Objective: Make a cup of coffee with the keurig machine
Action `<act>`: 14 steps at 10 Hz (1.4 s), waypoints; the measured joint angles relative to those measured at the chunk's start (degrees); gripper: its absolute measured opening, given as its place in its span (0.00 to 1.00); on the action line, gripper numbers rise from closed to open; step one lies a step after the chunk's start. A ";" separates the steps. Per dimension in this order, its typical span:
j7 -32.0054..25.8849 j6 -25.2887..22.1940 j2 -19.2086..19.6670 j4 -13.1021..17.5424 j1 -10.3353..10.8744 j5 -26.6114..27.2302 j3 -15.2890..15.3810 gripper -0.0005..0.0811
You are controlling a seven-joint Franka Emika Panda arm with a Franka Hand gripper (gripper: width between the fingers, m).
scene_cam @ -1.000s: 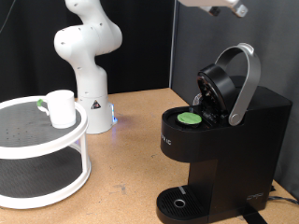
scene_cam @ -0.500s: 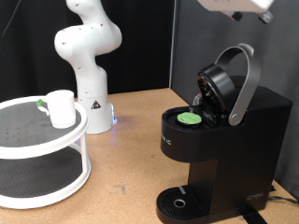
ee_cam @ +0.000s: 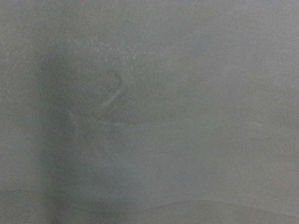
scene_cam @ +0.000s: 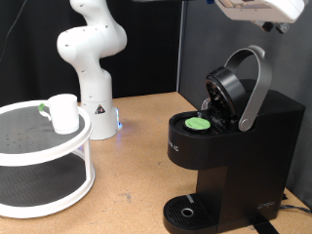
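Observation:
The keurig machine [scene_cam: 239, 161] stands at the exterior view's right with its lid raised, the silver-grey handle [scene_cam: 255, 83] tilted up and back. A green-topped pod [scene_cam: 199, 124] sits in the open brew chamber. The white cup [scene_cam: 64, 112] stands on the top tier of a round white shelf [scene_cam: 39, 146] at the left, far from the machine. My gripper [scene_cam: 263, 10] shows as a white hand at the top edge, above the machine's lid; its fingers are just visible below it. The wrist view shows only a blurred grey surface.
The white robot arm's base [scene_cam: 93, 68] stands at the back, between the shelf and the machine. The machine's round drip base [scene_cam: 185, 212] has nothing on it. A black curtain hangs behind the wooden table [scene_cam: 136, 166].
The hand at the top edge has moved to the exterior view's right, to above the machine's raised lid. The cup, pod and machine have not moved.

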 joint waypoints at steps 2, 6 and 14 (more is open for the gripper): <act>1.79 1.03 0.42 -0.06 -0.01 -2.41 0.65 0.32; 3.09 2.18 0.97 -0.47 -0.28 -4.98 0.71 0.01; 1.85 1.60 0.95 -2.30 -1.30 -6.54 -0.79 0.01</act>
